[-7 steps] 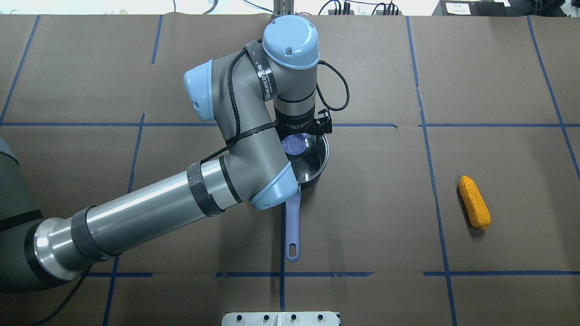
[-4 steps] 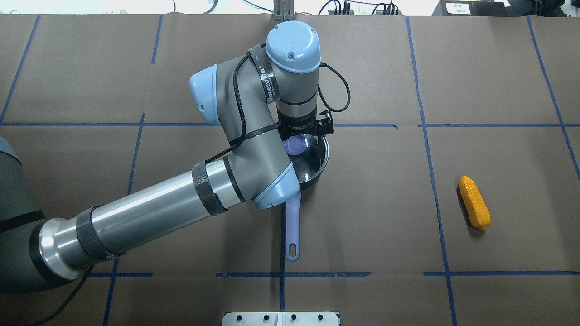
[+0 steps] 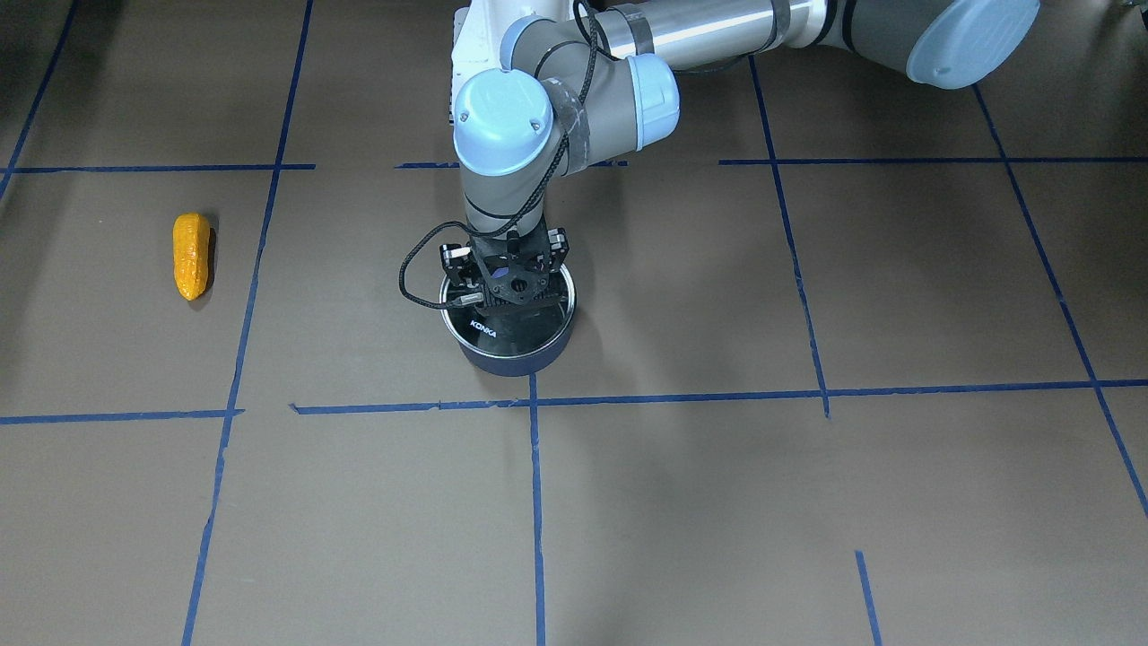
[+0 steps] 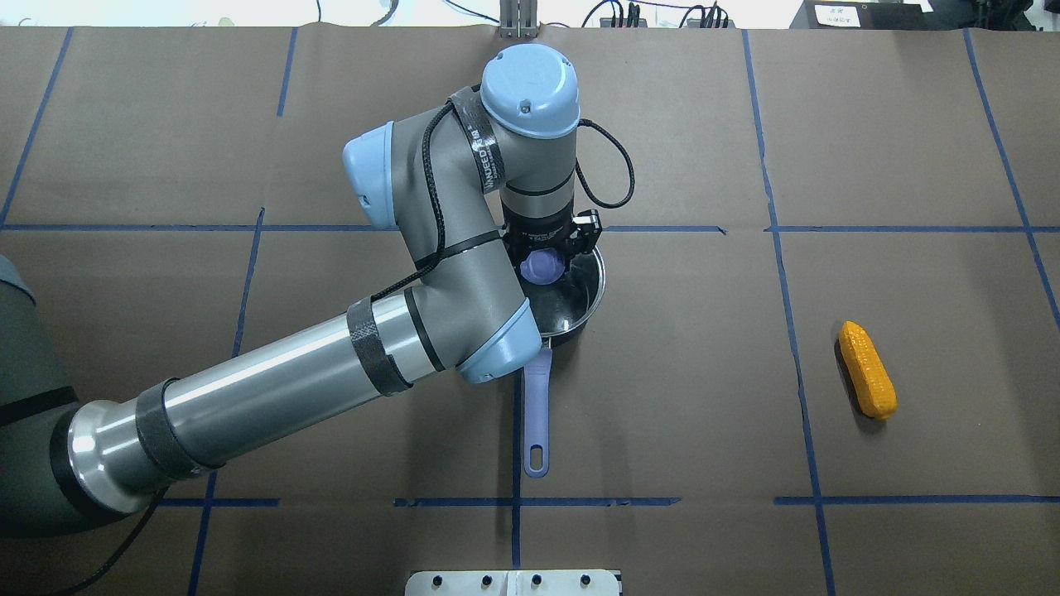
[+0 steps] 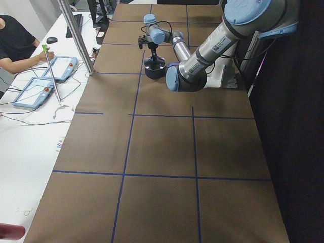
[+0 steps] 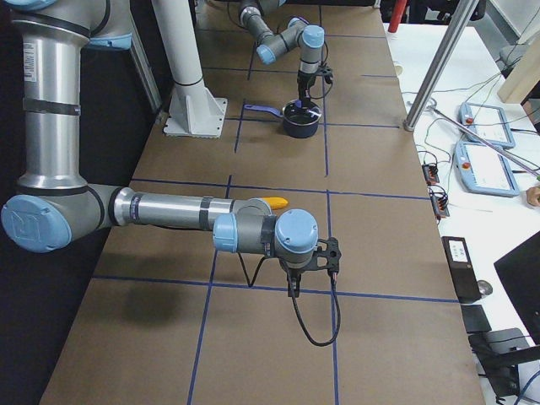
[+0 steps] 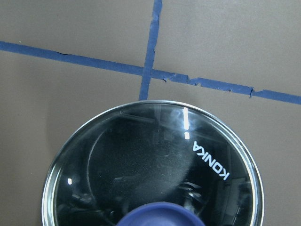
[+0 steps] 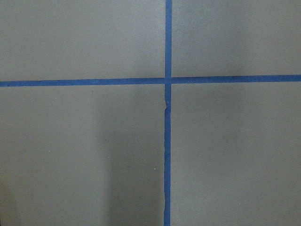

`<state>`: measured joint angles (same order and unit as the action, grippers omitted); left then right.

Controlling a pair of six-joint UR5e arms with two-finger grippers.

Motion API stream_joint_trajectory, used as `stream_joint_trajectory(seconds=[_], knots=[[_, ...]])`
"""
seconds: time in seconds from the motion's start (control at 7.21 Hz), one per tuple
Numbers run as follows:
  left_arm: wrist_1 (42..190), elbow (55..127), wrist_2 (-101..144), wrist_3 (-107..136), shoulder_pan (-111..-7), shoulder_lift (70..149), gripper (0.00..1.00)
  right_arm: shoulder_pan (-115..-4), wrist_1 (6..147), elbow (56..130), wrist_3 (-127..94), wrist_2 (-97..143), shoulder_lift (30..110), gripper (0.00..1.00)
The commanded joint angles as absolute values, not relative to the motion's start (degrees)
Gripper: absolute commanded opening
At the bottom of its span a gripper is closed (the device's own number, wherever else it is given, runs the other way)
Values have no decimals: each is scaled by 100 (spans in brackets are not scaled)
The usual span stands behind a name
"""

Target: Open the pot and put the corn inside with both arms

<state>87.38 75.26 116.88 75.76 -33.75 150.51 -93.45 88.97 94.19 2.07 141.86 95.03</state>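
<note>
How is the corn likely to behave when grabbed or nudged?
The corn is a rounded cob lying on its side, so a sideways nudge would probably roll it. Its bumpy surface should resist slipping. It looks small and toy-like, so likely light.

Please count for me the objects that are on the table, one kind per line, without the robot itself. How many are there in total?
Saucepan: 1
Glass lid, sitting on the saucepan: 1
Toy corn cob: 1
Total: 3
</note>
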Motion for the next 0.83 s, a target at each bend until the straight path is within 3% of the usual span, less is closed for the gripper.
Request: stream_joint_trajectory(seconds=[0.0, 0.69], knots=[[8606, 7907, 11698, 7602, -3401, 15003, 17, -9351, 8903, 9431, 211, 14186, 9492, 100], [8218, 9374, 11725, 7428, -3725, 13882, 13, -9343, 8834, 9545, 202, 14185, 9404, 100]])
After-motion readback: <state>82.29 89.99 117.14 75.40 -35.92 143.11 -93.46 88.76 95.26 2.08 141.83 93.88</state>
